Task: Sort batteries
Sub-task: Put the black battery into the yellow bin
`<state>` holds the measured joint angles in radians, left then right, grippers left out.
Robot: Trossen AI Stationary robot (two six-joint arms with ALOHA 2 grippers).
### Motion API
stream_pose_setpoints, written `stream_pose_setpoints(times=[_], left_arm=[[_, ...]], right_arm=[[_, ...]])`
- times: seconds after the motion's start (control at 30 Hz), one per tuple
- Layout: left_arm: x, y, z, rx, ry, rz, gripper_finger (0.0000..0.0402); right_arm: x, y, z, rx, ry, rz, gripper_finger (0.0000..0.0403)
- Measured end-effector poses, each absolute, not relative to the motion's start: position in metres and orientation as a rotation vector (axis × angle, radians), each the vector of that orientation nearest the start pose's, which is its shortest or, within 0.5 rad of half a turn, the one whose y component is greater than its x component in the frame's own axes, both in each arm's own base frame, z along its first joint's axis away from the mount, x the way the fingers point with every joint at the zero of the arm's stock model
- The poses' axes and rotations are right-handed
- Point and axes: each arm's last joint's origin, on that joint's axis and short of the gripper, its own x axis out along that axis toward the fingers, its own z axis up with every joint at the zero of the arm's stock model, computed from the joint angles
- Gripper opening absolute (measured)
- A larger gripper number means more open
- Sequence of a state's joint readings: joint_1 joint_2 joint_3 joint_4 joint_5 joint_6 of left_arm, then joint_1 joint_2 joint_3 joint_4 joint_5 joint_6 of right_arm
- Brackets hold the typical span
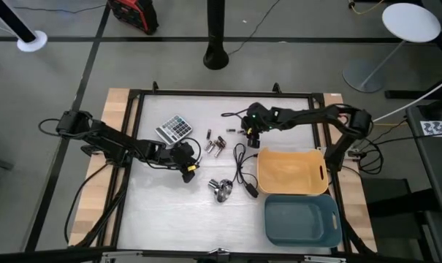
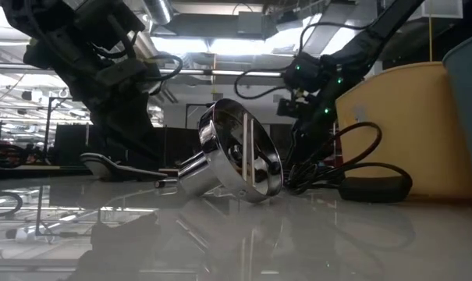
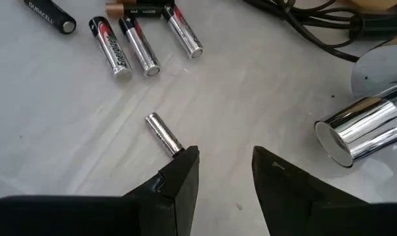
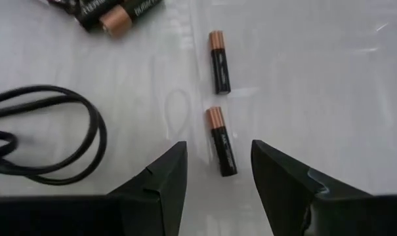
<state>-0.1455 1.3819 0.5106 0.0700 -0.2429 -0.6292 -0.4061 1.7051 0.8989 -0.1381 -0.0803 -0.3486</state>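
Both arms work over the white surface [image 1: 169, 212], and each hand is lining up on a battery, so the step in hand looks like the approach before a pick. The left hand [image 3: 224, 172] hovers low at mid-surface with its two dark fingers spread; a small silvery cylindrical battery [image 3: 163, 133] lies loose just beside its left finger, not between them. Beyond it lies a cluster of silver-and-black batteries [image 3: 129, 46], and a shiny chromed metal knob [image 3: 359, 128] rests to the right. The right hand [image 4: 218, 172] hangs over the far right part of the surface, fingers also spread, with a black copper-capped battery [image 4: 221, 141] lying lengthwise in the gap between them and a second like it [image 4: 219, 61] just beyond. A black coiled cable [image 4: 47, 131] lies beside it. A tan tray [image 1: 292, 173] and a blue-grey bin [image 1: 302, 219] stand at the right, nearer. Next, the left hand probably needs to shift sideways to straddle its battery, while the right need only descend and close.
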Motion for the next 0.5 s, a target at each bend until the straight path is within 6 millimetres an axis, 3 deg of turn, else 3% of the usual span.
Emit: stream_pose_setpoints(times=[0.5], left_arm=[[0.239,-0.028,0.145,-0.441,0.725,0.334,0.0134]], right_arm=[[0.302,-0.128,0.138,-0.087,0.993,-0.136,0.0169]])
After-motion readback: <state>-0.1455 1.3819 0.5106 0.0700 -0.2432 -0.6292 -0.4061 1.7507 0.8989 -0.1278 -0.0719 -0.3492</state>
